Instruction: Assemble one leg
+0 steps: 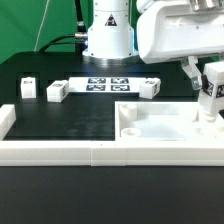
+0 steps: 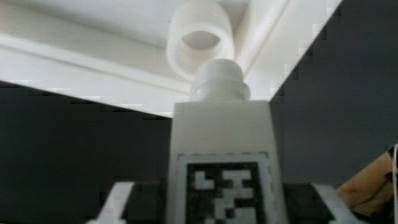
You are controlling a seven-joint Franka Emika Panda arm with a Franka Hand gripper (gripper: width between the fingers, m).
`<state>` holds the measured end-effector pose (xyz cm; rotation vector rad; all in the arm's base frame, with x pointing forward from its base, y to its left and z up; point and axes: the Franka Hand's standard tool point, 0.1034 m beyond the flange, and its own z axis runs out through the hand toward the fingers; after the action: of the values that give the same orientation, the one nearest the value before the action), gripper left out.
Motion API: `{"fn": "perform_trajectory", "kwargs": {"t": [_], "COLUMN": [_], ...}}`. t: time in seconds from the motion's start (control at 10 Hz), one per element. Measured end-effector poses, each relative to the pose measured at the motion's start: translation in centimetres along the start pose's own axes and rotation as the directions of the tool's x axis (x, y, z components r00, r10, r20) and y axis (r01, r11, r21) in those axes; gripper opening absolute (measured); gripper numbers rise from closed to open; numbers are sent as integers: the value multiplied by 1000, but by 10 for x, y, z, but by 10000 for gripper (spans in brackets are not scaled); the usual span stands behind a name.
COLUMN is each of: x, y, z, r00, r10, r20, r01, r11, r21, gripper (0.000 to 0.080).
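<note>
My gripper (image 1: 207,88) is shut on a leg (image 1: 209,100), a small white cuboid peg with a square tag. It holds the leg upright over the corner of the large white panel (image 1: 165,128) at the exterior view's right. In the wrist view the gripper (image 2: 228,206) clamps the leg (image 2: 221,140) between both fingers. The leg's threaded tip (image 2: 217,76) points at a round hole (image 2: 199,42) in the panel's corner and is close to it. I cannot tell if it touches.
Three more legs lie on the black table: two at the exterior view's left (image 1: 27,87) (image 1: 57,92) and one (image 1: 150,87) beside the marker board (image 1: 108,83). Long white border rails (image 1: 90,152) run along the front. The robot base (image 1: 107,35) stands behind.
</note>
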<state>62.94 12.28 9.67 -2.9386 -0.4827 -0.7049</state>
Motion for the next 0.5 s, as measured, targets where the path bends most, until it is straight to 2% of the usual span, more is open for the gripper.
{"fn": "perform_trajectory", "kwargs": {"t": [0.4, 0.5], "x": [-1, -4], "y": [0, 3], "z": [1, 5], "r00": [1000, 1000], "r10": [0, -8], "r20": [2, 0], "r01": [0, 8], "r11": [1000, 1000], "r21": [0, -2], "gripper": [290, 290]}}
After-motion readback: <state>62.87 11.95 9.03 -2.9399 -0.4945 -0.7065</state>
